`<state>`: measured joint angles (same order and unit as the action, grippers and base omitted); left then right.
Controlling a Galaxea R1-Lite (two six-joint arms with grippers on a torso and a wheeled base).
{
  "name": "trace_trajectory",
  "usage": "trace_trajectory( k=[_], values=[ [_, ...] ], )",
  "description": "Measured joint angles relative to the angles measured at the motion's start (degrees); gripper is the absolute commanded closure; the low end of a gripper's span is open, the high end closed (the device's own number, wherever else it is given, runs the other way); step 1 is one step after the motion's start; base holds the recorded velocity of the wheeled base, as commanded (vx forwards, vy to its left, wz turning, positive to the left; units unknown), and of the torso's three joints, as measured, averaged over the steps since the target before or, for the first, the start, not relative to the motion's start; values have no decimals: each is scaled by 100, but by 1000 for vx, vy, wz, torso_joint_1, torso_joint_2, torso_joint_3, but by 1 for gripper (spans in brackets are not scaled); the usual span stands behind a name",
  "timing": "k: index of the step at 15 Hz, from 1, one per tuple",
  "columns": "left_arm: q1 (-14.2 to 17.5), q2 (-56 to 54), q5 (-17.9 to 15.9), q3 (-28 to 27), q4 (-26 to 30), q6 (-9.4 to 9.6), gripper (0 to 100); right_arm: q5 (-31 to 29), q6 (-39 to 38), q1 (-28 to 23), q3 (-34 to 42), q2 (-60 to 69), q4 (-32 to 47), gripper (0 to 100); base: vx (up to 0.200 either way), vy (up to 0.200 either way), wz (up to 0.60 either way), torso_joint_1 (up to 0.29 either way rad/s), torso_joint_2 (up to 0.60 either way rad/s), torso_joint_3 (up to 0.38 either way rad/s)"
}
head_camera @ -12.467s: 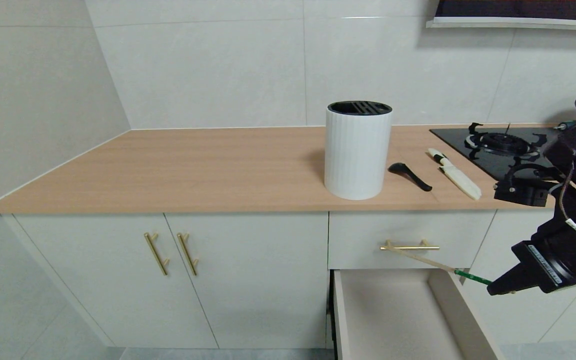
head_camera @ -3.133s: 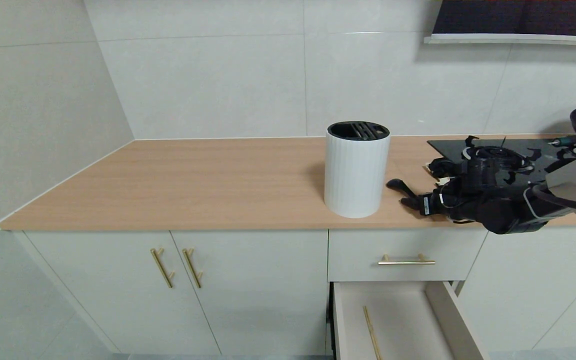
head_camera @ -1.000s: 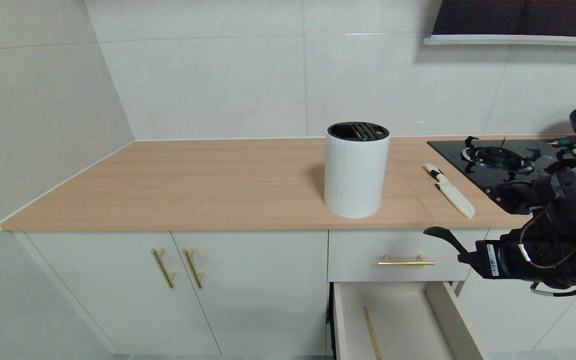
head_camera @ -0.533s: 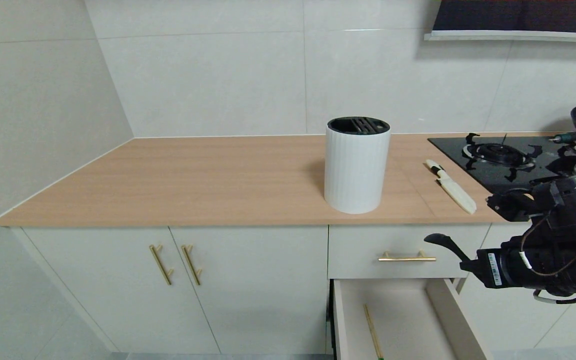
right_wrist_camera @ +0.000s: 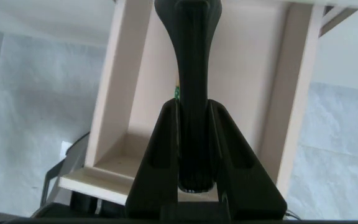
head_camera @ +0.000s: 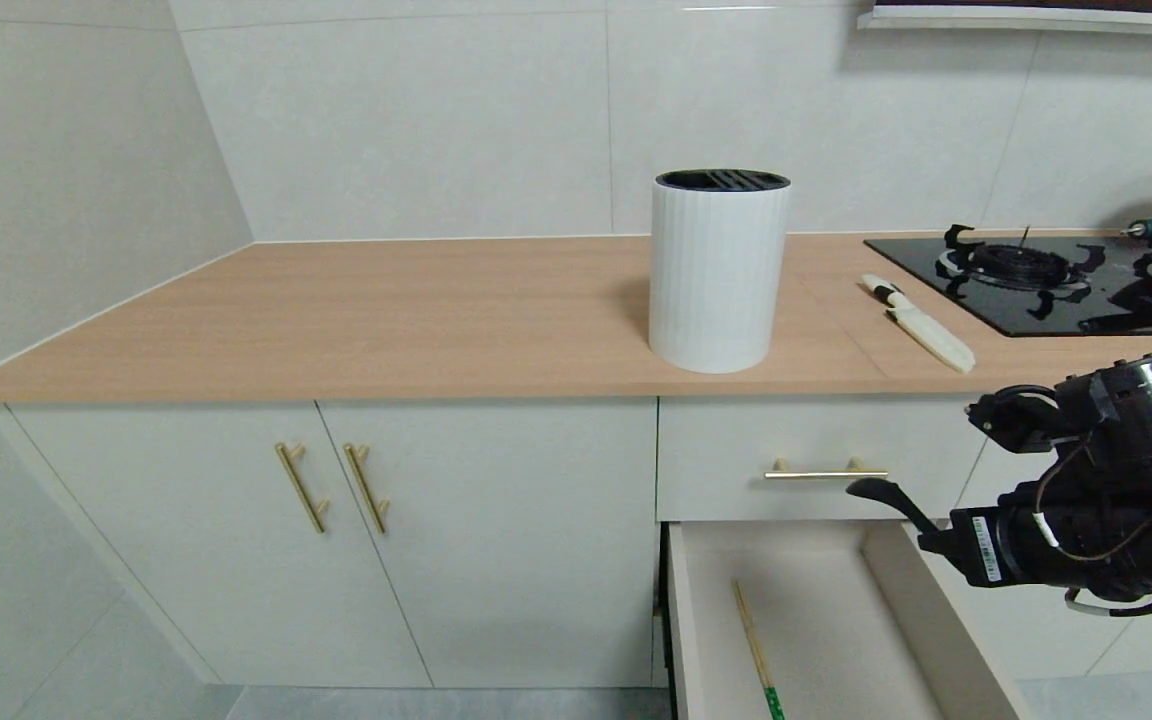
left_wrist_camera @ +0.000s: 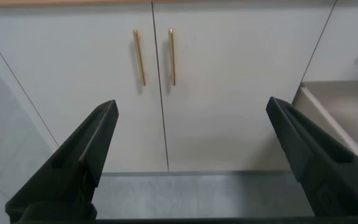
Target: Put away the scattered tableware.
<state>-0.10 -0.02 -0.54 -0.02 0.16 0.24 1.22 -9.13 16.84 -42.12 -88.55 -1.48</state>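
1. The right claw (head_camera: 936, 538) is gripping the black spoon (head_camera: 879, 492) by its handle, its fingers (right_wrist_camera: 161, 155) closing on either side of the shaft. It is hanging in front of the cabinet, below the bench (head_camera: 386, 310) edge and near the open drawer (head_camera: 891, 572).

2. Governing relation: the drawer is lying below the claw and to the robot's left of it. The spoon's long axis is running from the claw leftward and slightly up, bowl end leading, and that end is standing about over the drawer's right wall. From the right wrist camera the handle is lining up with the drawer's length, with the drawer floor beyond it. In my judgement the release is calling for a short move down and to the left. The right arm is the nearer arm.

3. The left claw (left_wrist_camera: 191, 112) is hanging spread wide and holding nothing, facing the cabinet doors (left_wrist_camera: 160, 81) well left of the drawer.

4. A chopstick (head_camera: 754, 645) is lying lengthwise on the drawer floor. A knife (head_camera: 921, 327) is lying on the bench to the right of the white holder (head_camera: 719, 280).

5. Obstructions: the frame edge is cutting off the drawer front and the chopstick's near end. The spoon handle is covering most of the chopstick from the wrist camera. The height of the spoon above the drawer floor cannot be told.
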Motion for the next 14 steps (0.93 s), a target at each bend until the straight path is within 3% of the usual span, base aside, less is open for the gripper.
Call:
trace_trajectory(
  k=[10, 14],
  values=[
    [-1, 0, 0, 0, 0, 2, 0, -2, 0, 2, 43, -39, 0, 100, 0, 0, 0, -129, 448, 316],
    [-1, 0, 0, 0, 0, 2, 0, -2, 0, 2, 111, -59, -110, 100, 0, 0, 0, -21, 102, 75]
  ],
)
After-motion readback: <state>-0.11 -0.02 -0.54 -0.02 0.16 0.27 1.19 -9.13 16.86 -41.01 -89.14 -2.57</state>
